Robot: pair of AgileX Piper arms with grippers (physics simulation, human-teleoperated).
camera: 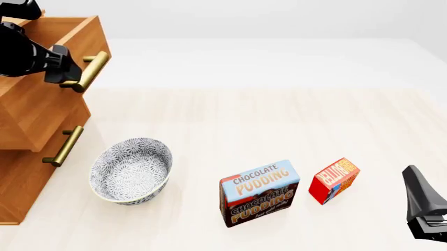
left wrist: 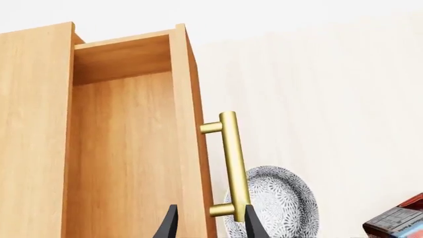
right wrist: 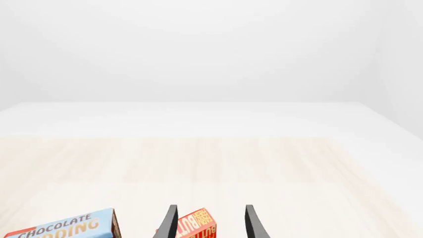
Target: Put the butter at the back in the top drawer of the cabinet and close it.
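Butter on pale wood table, white room, top drawer open

Butter right of pudding box

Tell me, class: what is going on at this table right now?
The left gripper is at the top drawer's handle, and the drawer stands pulled out of the cabinet. The butter still sits on the table beside the pudding box, with the right gripper open in front of it. A bowl stands nearby.
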